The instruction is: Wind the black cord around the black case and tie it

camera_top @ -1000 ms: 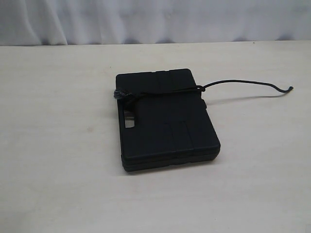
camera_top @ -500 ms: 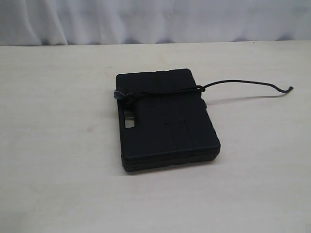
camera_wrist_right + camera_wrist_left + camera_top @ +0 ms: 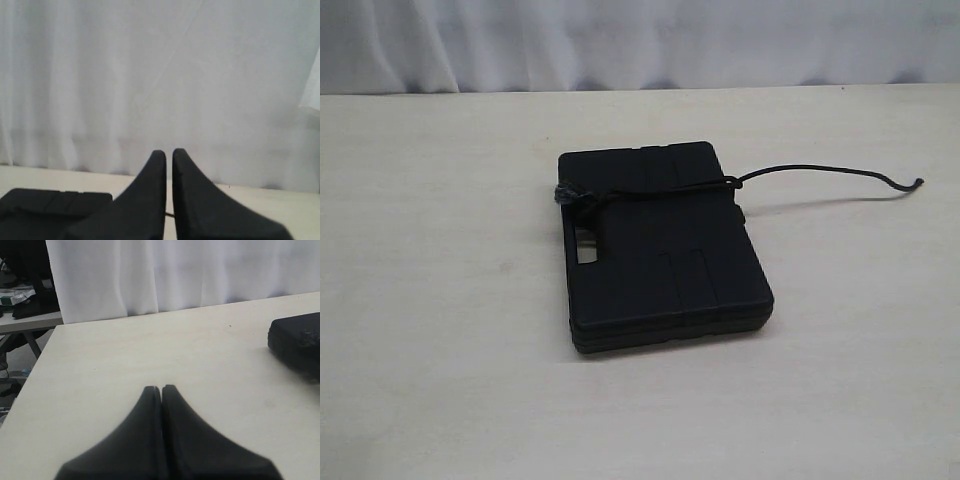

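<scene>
- Black case flat on the pale table, just 3 o'clock of centre in the exterior view, with the handle slot on its 9 o'clock side.
- Black cord drawn across the lid nearer the 12 o'clock end, bunched in a frayed knot at the 9 o'clock edge.
- Loose tail running off toward 3 o'clock, arched above the table over its own shadow.
- Left claw pressed together, gripping nothing, above bare table, well apart from the case.
- Right claw all but together, only a thin slit between the tips, gripping nothing, with the case low beside it.
- White curtain along the 12 o'clock side of the table.
</scene>
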`<state>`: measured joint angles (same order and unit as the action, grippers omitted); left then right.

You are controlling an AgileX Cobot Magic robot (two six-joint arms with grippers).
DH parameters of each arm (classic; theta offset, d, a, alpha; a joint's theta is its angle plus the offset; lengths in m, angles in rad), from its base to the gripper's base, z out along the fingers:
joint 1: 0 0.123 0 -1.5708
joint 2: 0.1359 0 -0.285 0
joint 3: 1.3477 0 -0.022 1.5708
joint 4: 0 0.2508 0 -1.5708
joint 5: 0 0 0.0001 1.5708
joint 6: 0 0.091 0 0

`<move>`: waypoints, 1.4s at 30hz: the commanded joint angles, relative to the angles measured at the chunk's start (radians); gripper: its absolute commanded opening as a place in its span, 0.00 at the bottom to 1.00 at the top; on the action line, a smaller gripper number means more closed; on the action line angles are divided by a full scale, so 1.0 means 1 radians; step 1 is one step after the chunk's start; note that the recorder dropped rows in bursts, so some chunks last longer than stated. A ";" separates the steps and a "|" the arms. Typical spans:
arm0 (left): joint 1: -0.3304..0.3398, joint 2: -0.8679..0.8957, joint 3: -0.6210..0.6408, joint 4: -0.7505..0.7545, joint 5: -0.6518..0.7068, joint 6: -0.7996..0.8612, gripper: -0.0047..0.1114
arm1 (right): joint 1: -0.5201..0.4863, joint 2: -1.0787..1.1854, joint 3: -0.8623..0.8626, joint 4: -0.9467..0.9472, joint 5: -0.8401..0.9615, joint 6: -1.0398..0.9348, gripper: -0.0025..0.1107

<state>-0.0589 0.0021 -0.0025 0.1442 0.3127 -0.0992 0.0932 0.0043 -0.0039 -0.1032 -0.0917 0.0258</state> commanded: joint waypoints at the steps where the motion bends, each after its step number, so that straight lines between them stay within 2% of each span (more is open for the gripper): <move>1: -0.006 -0.002 0.002 0.000 -0.004 -0.005 0.04 | 0.002 -0.004 0.004 -0.017 0.179 0.006 0.06; 4: -0.006 -0.002 0.002 0.000 -0.004 -0.005 0.04 | 0.002 -0.004 0.004 -0.009 0.266 -0.006 0.06; 8: -0.006 -0.002 0.002 0.000 -0.004 -0.005 0.04 | 0.002 -0.004 0.004 0.084 0.366 -0.140 0.06; 12: -0.006 -0.002 0.002 0.000 -0.004 -0.005 0.04 | 0.002 -0.004 0.004 0.092 0.414 -0.128 0.06; 42: -0.006 -0.002 0.002 0.000 -0.004 -0.005 0.04 | 0.002 -0.004 0.004 0.091 0.440 -0.075 0.06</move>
<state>-0.0589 0.0021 -0.0025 0.1442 0.3127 -0.0992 0.0932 0.0043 -0.0039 -0.0158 0.3504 -0.0564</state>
